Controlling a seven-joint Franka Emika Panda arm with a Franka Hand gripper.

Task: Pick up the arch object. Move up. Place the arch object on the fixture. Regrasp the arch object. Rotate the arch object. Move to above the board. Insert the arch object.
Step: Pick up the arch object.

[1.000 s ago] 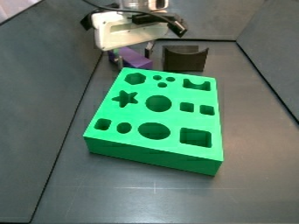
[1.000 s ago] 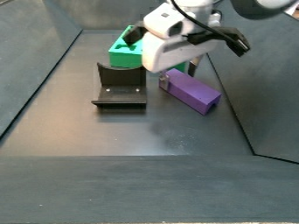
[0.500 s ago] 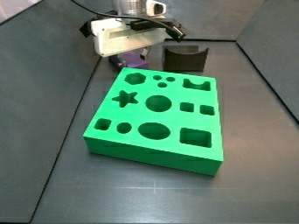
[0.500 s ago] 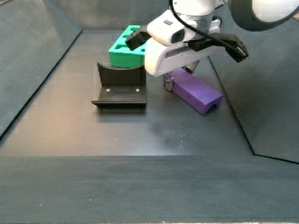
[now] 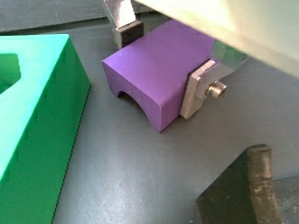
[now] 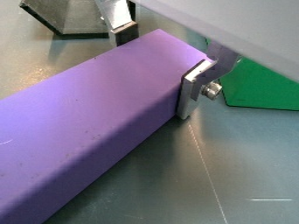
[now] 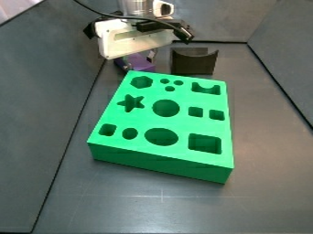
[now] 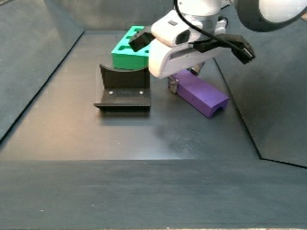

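The gripper [image 5: 160, 66] is down at the floor behind the green board [image 7: 166, 122], and its silver fingers [image 6: 197, 88] press against both long sides of the purple arch object [image 6: 87, 131], holding it. The arch object [image 8: 200, 94] lies flat on the dark floor in both side views, beside the dark fixture [image 8: 122, 90] and apart from it, near the board's far edge.

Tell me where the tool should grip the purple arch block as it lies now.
Grip the arch object across its two long flat sides, near the end toward the board, coming straight down from above. It lies flat on the floor, arch cutout facing down in a wrist view, so the sides are parallel and clear. The tool already straddles that end, fingers against the sides.
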